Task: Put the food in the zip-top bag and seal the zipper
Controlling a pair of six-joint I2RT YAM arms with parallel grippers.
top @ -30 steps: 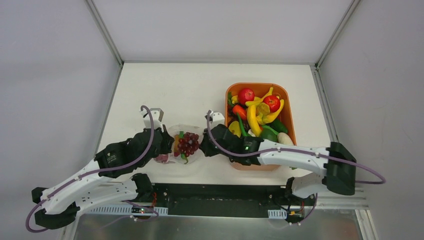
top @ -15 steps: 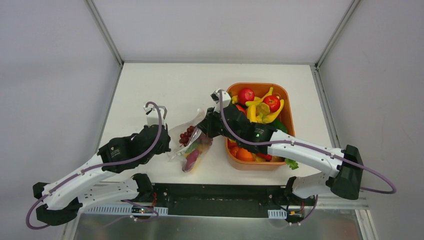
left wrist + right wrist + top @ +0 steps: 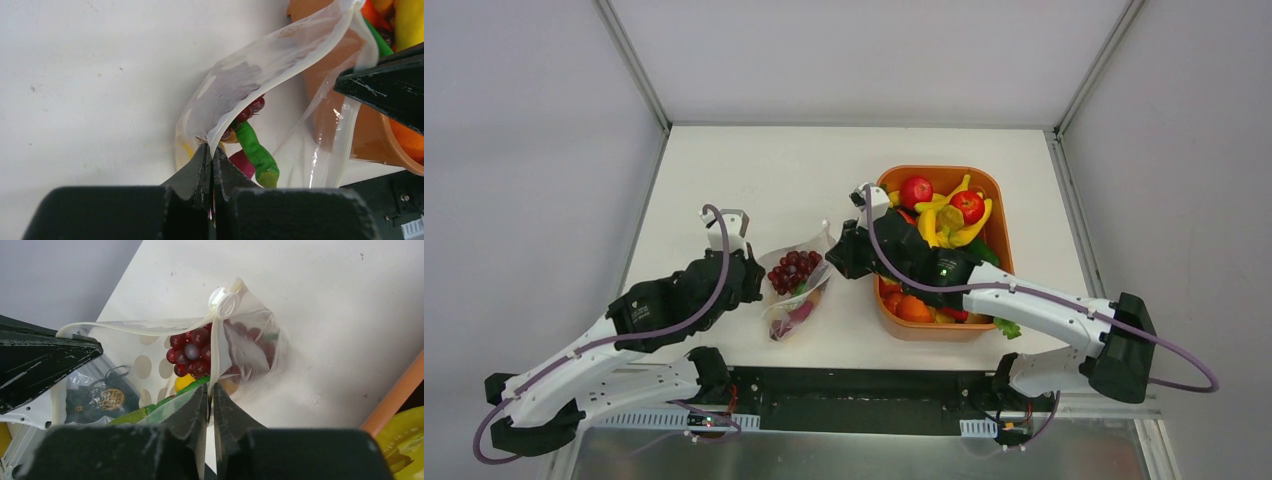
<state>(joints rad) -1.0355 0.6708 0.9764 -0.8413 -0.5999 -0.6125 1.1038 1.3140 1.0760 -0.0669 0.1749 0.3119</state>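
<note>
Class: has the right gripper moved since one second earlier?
Yes. The right gripper moved farther back, up the picture, along the left rim of the orange tray.

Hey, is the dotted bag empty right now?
No, purple grapes and a green piece show inside the zip-top bag.

Left claw (image 3: 212,150) low centre, tips pressed together, pinching edge of clear bag (image 3: 260,65). Bag lifted, stretched up and right toward black right claw (image 3: 352,82) at frame edge. Inside bag: dark red grapes (image 3: 248,111), green piece (image 3: 257,152), pink piece (image 3: 241,162) touching it. Orange tray (image 3: 400,162) far right. White worktop (image 3: 100,75) beneath.
</note>
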